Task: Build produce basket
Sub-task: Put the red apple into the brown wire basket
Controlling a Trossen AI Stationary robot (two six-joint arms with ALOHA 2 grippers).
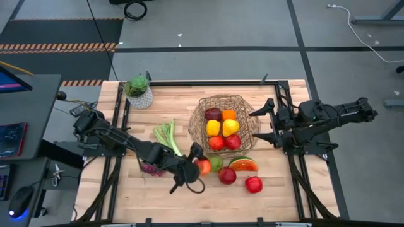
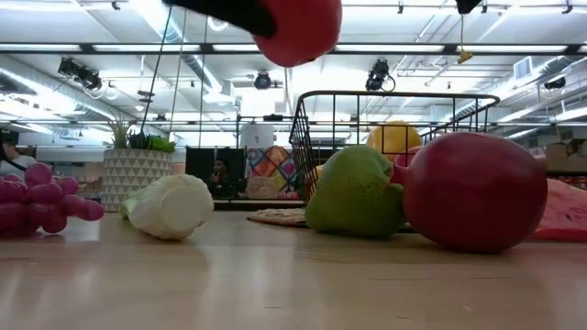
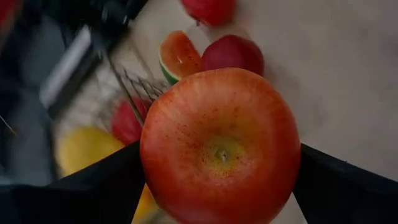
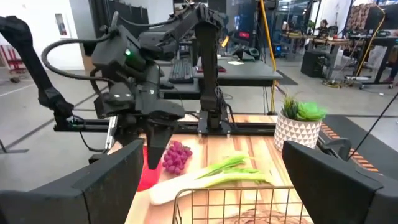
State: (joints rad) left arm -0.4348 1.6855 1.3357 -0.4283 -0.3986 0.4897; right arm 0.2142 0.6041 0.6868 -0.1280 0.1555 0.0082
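Observation:
My left gripper [image 1: 199, 166] is shut on a red-orange apple [image 3: 221, 146], lifted above the table's near middle beside the green pear [image 1: 216, 163]. The rectangular wire basket [image 1: 201, 107] stands just beyond, holding yellow, orange and red fruit. A watermelon slice [image 1: 243, 165] and two red apples [image 1: 227, 175] [image 1: 254, 184] lie on the table near the pear. Purple grapes [image 2: 41, 203] and the leek [image 1: 167, 137] lie to the left. My right gripper [image 1: 260, 124] waits open at the basket's right side. My left gripper pinches the apple by its two opposite flanks [image 3: 149, 155], one dark finger [image 3: 93, 186] on each side. The apple's dimpled end [image 3: 221, 152] faces the wrist camera. The arm reaches in from the table's left. The apple [image 2: 298, 27] hangs clear above the table.
A small white-potted green plant [image 1: 139, 91] stands at the far left corner. The left arm lies over the grapes and the leek's end. Bare wood shows along the near edge [image 1: 189, 205] and at the basket's far side.

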